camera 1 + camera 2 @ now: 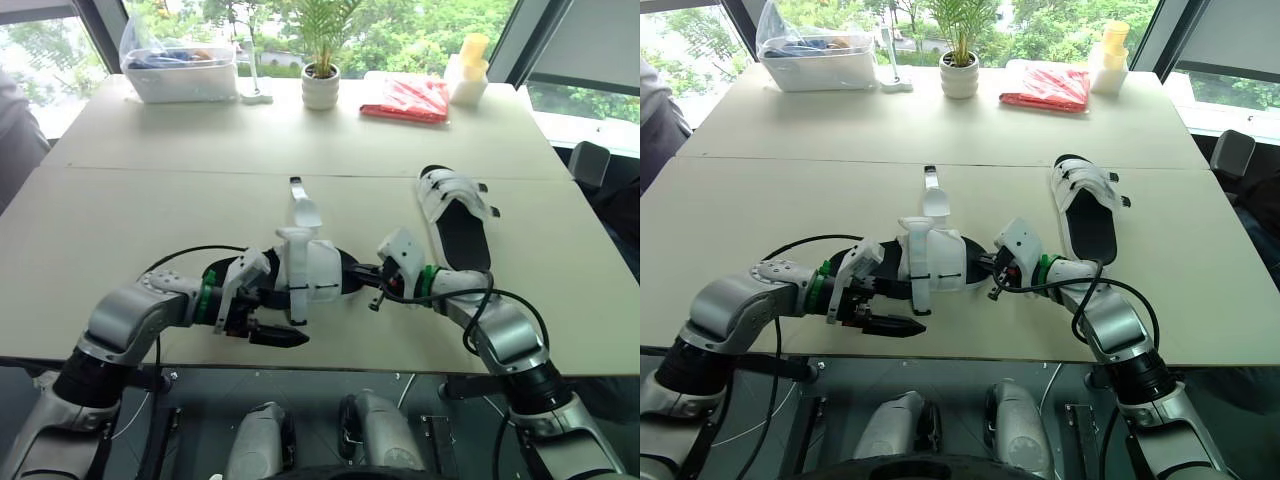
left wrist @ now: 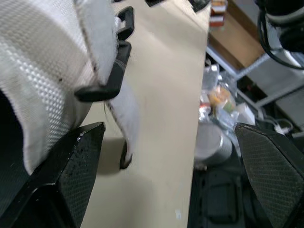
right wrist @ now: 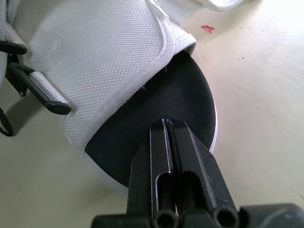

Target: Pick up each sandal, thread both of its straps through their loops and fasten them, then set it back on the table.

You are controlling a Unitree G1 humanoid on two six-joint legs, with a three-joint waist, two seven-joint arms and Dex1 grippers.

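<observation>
White woven-fabric sandal with a black footbed (image 1: pixel 312 268): position, and why held so? (Observer A)

B: It sits at the near edge of the pale beige tabletop (image 1: pixel 120 230), bridged between both arms. The right gripper (image 3: pixel 167 128) has its fingers pressed together, tips on the rounded end of the footbed. B judges this steadies the sandal. The left gripper (image 2: pixel 168 133) is spread wide beside the strapped end and grips nothing, probably so it is free to work the straps.

A: Axis?

B: The long axis runs across the table, left to right. B cannot tell whether toe or heel faces the right gripper. One loose white strap (image 1: pixel 300 205) points away toward the far edge, unthreaded, and the black plastic loops (image 3: pixel 35 88) hang on the sandal's side.

A: Beyond it?

B: A second white sandal (image 1: pixel 455 215) lies to the right, lengthwise near-to-far.
</observation>
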